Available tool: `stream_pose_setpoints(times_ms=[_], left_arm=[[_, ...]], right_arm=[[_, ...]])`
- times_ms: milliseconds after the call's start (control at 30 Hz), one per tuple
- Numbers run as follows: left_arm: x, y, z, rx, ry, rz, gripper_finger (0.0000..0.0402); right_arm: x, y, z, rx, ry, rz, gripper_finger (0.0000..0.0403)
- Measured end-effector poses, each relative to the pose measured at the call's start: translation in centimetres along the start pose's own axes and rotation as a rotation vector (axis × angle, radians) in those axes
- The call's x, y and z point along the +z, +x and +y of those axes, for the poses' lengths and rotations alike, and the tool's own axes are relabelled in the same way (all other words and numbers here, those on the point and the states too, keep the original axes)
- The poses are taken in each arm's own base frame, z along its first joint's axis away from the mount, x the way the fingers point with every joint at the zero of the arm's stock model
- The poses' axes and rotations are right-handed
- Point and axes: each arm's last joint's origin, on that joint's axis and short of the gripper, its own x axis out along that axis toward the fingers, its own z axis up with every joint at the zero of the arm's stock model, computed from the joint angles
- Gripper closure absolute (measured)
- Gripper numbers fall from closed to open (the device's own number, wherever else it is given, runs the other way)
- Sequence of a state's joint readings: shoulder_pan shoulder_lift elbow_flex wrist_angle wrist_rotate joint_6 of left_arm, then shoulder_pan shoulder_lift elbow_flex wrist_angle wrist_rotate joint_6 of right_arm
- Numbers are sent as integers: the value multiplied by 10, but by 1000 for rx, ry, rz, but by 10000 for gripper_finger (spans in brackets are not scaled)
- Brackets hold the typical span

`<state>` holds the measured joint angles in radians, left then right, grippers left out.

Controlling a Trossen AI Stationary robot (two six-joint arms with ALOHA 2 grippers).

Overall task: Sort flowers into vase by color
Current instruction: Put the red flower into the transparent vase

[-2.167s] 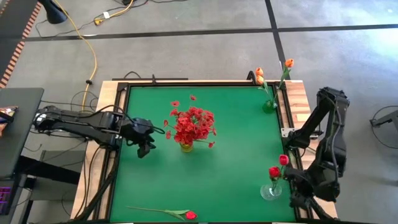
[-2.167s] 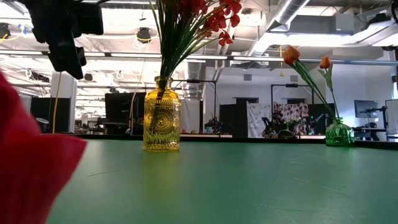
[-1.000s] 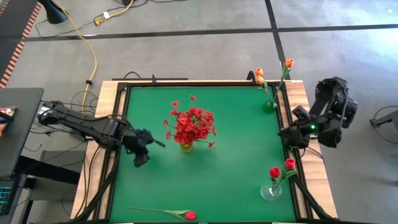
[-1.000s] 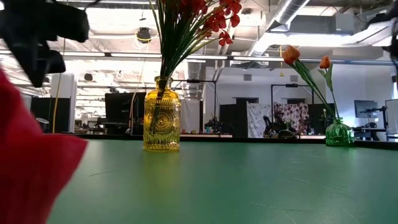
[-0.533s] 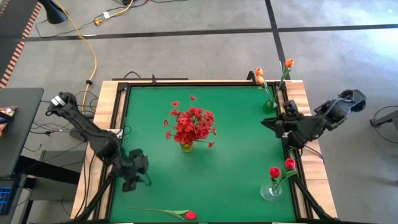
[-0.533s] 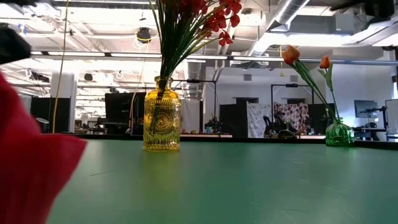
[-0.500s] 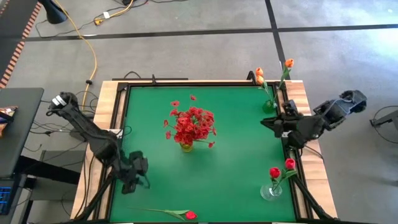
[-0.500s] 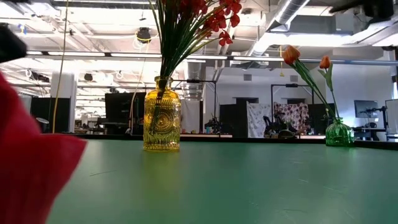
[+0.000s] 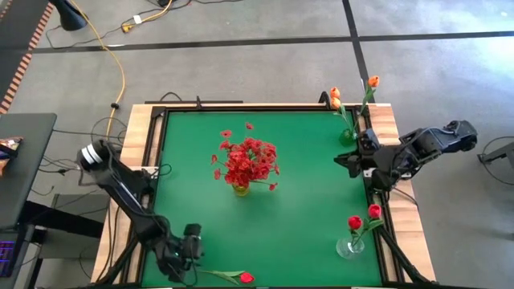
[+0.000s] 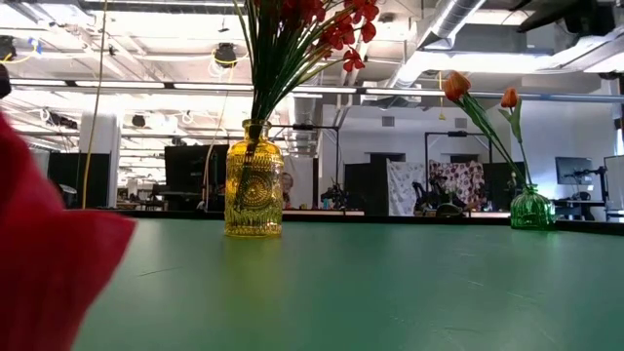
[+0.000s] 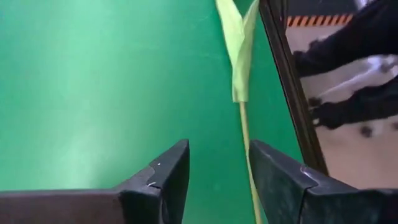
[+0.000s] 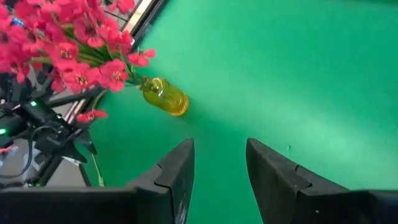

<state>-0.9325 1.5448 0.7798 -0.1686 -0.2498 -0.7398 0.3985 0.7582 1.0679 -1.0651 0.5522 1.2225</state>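
The surface is bright green inside a black frame with pale wood edges. Red sprigs fill an amber-yellow patterned vase; orange buds stand in a green vase, red-pink buds in a clear one. Both grippers' fingers are black.

Both end effectors open, empty
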Motion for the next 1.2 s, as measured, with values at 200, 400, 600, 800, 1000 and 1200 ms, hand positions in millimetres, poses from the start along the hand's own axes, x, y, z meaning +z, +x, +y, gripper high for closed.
stream_pose_setpoints(times_ms=[200, 400, 600, 800, 1000, 1200], left_arm=[[10, 29, -21, -8, 123, 47, 275], [12, 50, -29, 33, 169, 53, 287], [-2, 69, -26, 95, 78, 102, 290], [-9, 65, -32, 114, 76, 99, 350], [13, 49, -18, 107, -31, 95, 399], [81, 9, 6, 291, -38, -182, 401]], right_arm=[[-1, -1, -1, 7, -31, 38, 232], [-2, -3, -5, 3, -44, 62, 232], [-1, -6, -7, 16, -66, 83, 232], [0, -12, -13, 36, -56, 87, 232], [3, -18, -18, 57, -44, 68, 232], [4, -20, -19, 60, -83, 44, 232]])
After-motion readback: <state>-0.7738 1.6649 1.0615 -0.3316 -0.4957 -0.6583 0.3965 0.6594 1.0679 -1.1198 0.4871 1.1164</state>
